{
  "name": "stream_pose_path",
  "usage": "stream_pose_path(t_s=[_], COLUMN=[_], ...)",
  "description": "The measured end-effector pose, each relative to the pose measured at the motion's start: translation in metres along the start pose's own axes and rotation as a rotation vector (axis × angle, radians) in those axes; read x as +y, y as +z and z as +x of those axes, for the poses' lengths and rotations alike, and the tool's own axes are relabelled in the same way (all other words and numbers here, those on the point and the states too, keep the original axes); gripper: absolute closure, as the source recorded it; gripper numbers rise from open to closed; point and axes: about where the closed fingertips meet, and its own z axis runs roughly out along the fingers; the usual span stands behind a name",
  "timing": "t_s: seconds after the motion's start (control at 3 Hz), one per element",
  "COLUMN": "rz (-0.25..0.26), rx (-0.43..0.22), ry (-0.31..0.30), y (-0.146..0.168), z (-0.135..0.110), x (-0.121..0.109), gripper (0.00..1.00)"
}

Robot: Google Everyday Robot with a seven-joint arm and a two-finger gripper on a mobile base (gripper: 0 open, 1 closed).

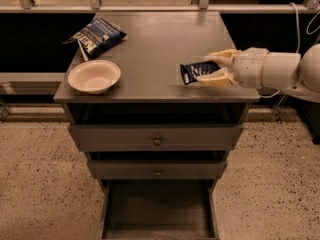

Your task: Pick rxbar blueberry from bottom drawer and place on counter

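The rxbar, a small dark wrapper with white print, is over the right front part of the counter, held at its right end. Its long axis runs roughly left to right, tilted a little, so the free end points left toward the middle of the counter while the held end sits inside the gripper. The gripper's two pale fingers pinch the wrapper from above and below. The white arm reaches in from the right edge of the view, so the rxbar lies to the left of the tool. The wrapper's lower edge hangs a few centimetres above the wood, and the gripper is just starting to open. A cream bowl sits well apart at the front left, and a blue-and-white chip bag lies behind it. Below, the bottom drawer stands pulled open, its grey inside showing nothing in it.
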Motion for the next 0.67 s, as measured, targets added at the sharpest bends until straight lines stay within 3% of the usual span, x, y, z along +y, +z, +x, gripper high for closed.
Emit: stream_pose_path(t_s=[0.33, 0.67], rz=[0.028, 0.026], rx=[0.047, 0.044], ry=[0.103, 0.113], y=[0.0118, 0.0145], z=[0.0162, 0.0152], x=[-0.0019, -0.0009], gripper=[0.74, 0.42])
